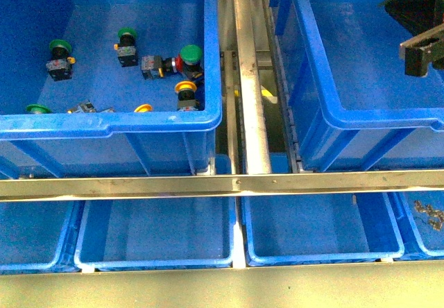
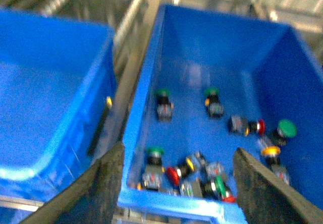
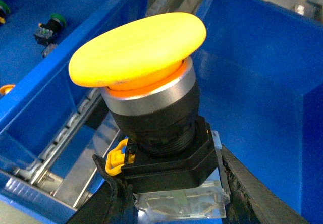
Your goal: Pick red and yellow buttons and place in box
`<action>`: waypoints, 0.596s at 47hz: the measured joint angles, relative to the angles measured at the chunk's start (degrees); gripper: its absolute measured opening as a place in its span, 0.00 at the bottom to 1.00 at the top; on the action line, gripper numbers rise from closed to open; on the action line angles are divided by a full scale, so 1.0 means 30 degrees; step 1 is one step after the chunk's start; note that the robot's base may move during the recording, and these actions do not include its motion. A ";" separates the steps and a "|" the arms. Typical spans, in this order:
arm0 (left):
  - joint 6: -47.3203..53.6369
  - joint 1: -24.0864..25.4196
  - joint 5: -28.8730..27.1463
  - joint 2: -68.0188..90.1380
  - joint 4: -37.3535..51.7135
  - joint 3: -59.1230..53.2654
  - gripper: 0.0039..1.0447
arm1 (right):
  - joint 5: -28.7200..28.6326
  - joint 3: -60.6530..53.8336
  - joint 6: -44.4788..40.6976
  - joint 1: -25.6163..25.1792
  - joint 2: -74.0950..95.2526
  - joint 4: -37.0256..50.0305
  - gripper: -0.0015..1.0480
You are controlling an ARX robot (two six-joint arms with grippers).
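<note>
right gripper (image 3: 171, 204) clamps yellow button (image 3: 146, 82) | cap up, axis tilted | over box (image 1: 361, 117) | left gripper (image 2: 176, 183) wide

bright even light, left wrist view blurred

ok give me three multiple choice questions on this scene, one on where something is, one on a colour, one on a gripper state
1. Where is the right gripper in the front view?
A. over the right-hand crate
B. over the left-hand crate
C. down at the lower trays

2. What colour is the cap of the button in the right gripper?
A. green
B. red
C. yellow

3. What is the left gripper doing?
A. shut on a red button
B. open, holding nothing
C. shut on a green button

Answers: 1 A, it shows at the upper right above that crate's floor. 2 C, the right wrist view shows a wide yellow mushroom cap. 3 B, its fingers stand apart above the crate of buttons with nothing between them.
</note>
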 joint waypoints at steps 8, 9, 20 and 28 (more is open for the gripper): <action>0.0481 -0.0954 -0.0772 -0.2106 0.0306 -0.1151 0.33 | 0.0233 -0.0270 0.0648 0.0036 -0.0627 -0.0911 0.32; 0.0488 -0.1056 -0.0889 -0.2266 0.0182 -0.1290 0.30 | 0.0284 -0.0284 0.0772 0.0036 -0.0678 -0.0976 0.32; 0.0605 -0.2310 -0.2178 -0.5246 -0.1690 -0.2528 0.02 | 0.0583 -0.0379 0.1508 0.0051 -0.0940 -0.1515 0.32; 0.0641 -0.3585 -0.3883 -0.6513 -0.1996 -0.3322 0.02 | 0.0809 -0.0379 0.1763 0.0051 -0.0954 -0.1515 0.32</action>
